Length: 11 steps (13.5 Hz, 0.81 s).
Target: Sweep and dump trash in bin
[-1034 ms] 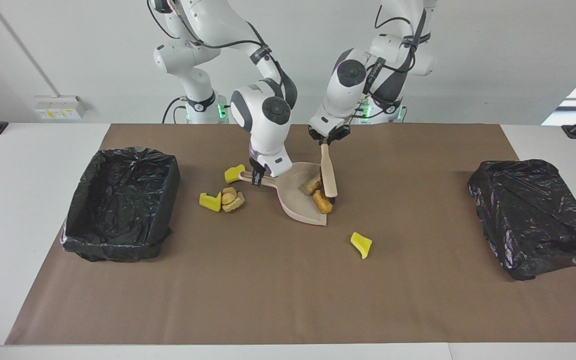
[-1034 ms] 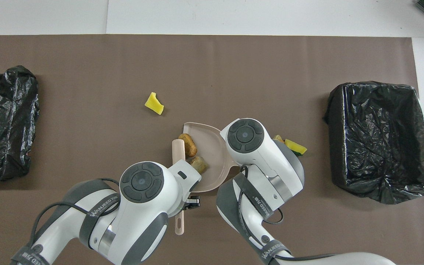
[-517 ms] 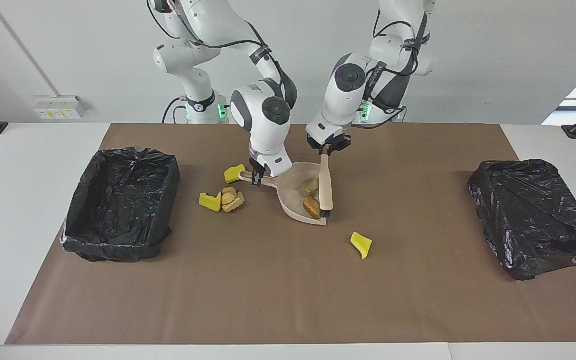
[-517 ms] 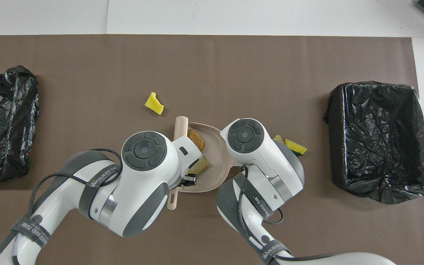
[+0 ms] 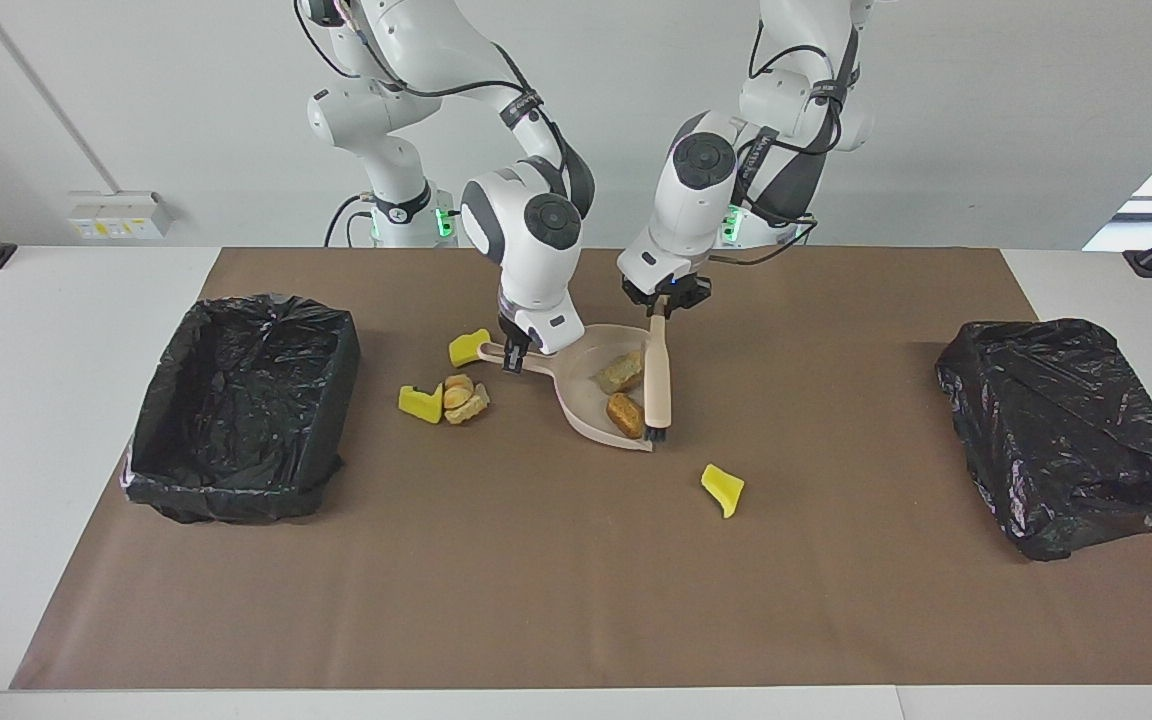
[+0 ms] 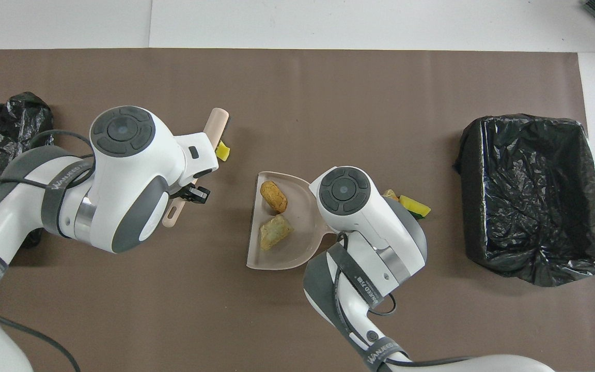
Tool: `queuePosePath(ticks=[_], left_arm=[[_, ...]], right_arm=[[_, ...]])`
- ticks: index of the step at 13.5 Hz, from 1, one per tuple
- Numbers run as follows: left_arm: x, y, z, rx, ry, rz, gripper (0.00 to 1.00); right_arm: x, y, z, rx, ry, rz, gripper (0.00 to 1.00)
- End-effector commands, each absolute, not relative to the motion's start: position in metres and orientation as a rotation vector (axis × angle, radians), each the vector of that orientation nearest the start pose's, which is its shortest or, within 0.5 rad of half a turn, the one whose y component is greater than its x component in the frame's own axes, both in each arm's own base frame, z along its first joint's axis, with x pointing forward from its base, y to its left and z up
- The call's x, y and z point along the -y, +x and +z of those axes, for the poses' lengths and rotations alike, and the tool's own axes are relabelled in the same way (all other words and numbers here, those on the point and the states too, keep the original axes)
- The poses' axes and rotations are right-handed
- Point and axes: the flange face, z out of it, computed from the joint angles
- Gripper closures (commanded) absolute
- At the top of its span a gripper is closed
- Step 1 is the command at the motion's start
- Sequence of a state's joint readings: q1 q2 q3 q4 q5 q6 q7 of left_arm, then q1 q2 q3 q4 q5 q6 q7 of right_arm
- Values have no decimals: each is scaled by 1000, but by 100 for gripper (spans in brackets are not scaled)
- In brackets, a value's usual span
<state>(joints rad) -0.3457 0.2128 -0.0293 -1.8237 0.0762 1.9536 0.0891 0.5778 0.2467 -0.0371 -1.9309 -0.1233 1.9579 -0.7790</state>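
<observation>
Left gripper [image 5: 665, 312] clamps the brush [image 5: 658, 380]; right gripper [image 5: 513, 356] clamps the dustpan [image 5: 584, 398] handle. Open mat [image 5: 536, 580] rings the lone yellow piece [image 5: 723, 489], half-covered overhead.

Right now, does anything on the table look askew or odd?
The crumpled bin at the left arm's end sits tilted, with no open top showing, unlike the open bin at the right arm's end. Nothing else stands out.
</observation>
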Motion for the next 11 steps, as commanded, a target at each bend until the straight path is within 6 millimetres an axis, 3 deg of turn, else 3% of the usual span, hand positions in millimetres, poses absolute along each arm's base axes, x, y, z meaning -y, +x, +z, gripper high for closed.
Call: queuePosePath(ticks=[1,4,6,11], left_arm=[[186,619,412,-921,-2923,70,100],[168,640,393,-989,-2904,60,100],[166,636,385,-1136,-2865,93,100],[186,595,369,-1219,-2826,329,100]], right_arm=[[-295,483,350,1916,-2555,482,100],[-300,475,353,1869,-2596,506,100],[-301,473,352,1825,-2628,508,100],[-307,470,355,1788,-2652,492,100]])
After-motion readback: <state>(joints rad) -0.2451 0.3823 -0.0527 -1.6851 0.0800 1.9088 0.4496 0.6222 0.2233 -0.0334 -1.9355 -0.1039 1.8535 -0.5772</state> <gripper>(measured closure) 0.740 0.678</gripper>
